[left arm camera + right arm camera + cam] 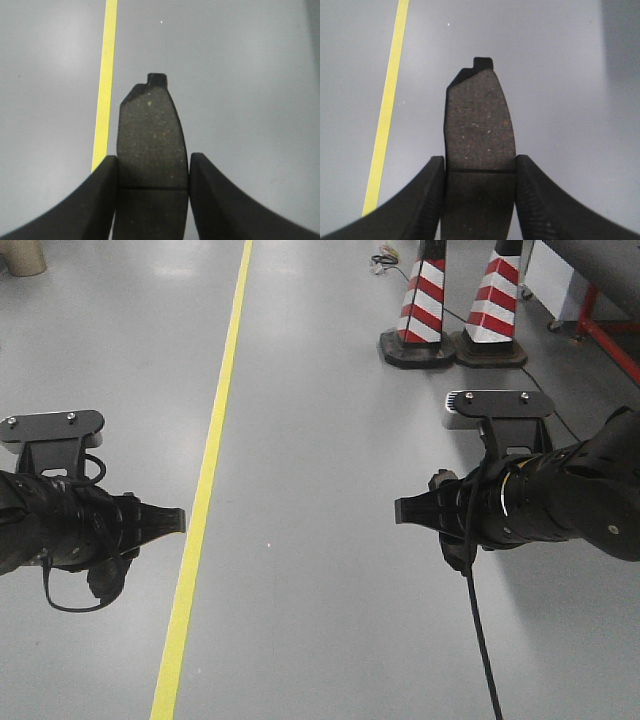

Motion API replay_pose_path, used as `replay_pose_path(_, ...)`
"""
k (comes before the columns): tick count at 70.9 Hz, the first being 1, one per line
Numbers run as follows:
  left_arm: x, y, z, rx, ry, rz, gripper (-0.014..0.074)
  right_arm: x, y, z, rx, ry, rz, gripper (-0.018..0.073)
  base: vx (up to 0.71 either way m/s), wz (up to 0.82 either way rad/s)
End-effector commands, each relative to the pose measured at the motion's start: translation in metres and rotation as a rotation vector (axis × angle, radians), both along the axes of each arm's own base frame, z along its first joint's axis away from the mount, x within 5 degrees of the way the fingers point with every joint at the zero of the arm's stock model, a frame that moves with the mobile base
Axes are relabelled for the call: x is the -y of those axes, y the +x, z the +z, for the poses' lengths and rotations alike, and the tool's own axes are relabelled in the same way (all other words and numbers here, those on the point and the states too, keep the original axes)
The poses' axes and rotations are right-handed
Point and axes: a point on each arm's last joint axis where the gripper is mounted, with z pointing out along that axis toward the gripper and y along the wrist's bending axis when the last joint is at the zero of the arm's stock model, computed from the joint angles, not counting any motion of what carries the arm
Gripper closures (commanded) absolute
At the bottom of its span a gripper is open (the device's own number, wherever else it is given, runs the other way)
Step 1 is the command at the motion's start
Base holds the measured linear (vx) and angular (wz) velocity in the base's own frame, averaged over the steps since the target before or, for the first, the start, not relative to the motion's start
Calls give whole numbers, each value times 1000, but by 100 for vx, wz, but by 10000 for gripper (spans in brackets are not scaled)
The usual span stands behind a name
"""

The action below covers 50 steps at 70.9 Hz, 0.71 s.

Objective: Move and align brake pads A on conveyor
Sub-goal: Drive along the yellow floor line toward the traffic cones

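Dark grey grooved brake pads, 2 in all: left claw point(152, 172) clamps one point(150, 145), right claw point(480, 172) another point(479, 130), above grey floor point(320, 620).

Both brake pads point(150, 150) point(479, 130) show rough, matt, speckled friction faces. Each claw point(152, 200) point(480, 200) looks like matt black plastic, finely ribbed. The grey floor point(320, 570) is smooth, faintly glossy.

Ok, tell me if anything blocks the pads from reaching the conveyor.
Cannot say: no conveyor shows in any view. The left gripper and right gripper each clamp a brake pad over bare grey floor; two striped cones stand ahead to the right.
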Motion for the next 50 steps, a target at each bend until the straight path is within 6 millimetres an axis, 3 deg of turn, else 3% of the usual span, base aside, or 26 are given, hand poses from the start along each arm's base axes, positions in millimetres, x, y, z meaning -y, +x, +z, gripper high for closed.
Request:
replay_pose_path(1, 1, 0, 19, 92, -30, -28, 493, 0, 1, 22, 109, 34, 27, 565, 53, 9)
replay_pose_path(50, 1, 0, 19, 92, -30, -28, 493, 0, 1, 22, 107, 33, 26, 565, 55, 3)
